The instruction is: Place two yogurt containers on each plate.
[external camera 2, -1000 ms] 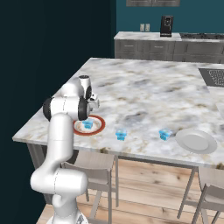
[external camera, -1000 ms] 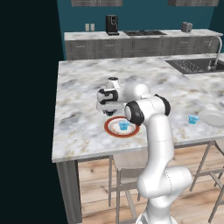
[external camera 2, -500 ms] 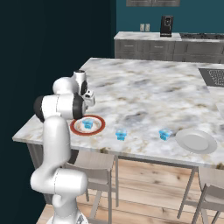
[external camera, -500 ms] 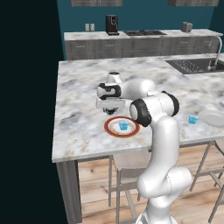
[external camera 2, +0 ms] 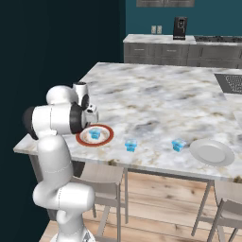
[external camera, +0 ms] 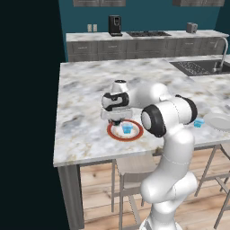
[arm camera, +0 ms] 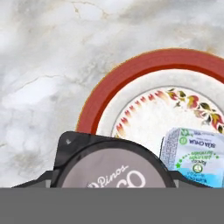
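black yogurt cup (arm camera: 107,168), cut off by the frame edge, sits clamped in the claw (external camera: 116,120).

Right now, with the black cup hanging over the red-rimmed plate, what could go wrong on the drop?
1. The black yogurt cup in the gripper sits over the plate's rim, not its middle; released here, it might tip onto the counter.
2. The blue yogurt cup lies close beside it and could get bumped on the way down.

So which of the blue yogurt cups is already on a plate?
The blue cup on the orange-rimmed plate. The other two blue cups stand on the bare counter.
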Controlling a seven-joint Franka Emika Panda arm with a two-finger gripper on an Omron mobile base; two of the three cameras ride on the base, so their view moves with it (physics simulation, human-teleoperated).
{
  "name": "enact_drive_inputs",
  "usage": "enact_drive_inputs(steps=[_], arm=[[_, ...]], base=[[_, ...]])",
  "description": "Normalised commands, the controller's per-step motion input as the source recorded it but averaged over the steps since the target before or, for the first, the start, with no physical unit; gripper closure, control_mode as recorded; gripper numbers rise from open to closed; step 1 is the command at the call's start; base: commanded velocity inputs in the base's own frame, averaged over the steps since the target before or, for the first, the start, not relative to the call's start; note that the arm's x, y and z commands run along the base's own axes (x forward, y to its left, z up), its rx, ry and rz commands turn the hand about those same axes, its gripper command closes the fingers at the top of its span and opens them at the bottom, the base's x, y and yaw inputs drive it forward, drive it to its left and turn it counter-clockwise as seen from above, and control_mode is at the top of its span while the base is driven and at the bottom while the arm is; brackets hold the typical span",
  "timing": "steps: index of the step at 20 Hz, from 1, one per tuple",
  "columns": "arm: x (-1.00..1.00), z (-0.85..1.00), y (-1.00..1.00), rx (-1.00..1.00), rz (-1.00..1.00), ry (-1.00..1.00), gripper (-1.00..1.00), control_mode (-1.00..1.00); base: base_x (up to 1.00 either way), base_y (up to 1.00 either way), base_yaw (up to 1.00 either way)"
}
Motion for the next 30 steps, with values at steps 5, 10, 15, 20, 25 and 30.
enact_drive_inputs(steps=[5, 10, 15, 20, 25, 30], arm=[[-0.13, -0.19, -0.12, 0.00, 0.00, 0.00, 1.00, -1.00], [-0.05, -0.23, -0.13, 0.00, 0.00, 0.00, 1.00, -1.00], [-0.14, -0.22, 0.00, 0.00, 0.00, 0.00, 1.00, -1.00], [0.00, -0.09, -0.01, 0.00, 0.00, 0.00, 1.00, -1.00], [-0.10, 0.09, -0.02, 0.00, 0.00, 0.00, 1.00, -1.00], [-0.24, 0.09, 0.01, 0.00, -0.06, 0.00, 1.00, -1.00]], base=[[0.00, 0.00, 0.00], [0.00, 0.00, 0.00], [0.00, 0.00, 0.00], [0.00, 0.00, 0.00], [0.00, 0.00, 0.00], [0.00, 0.00, 0.00]])
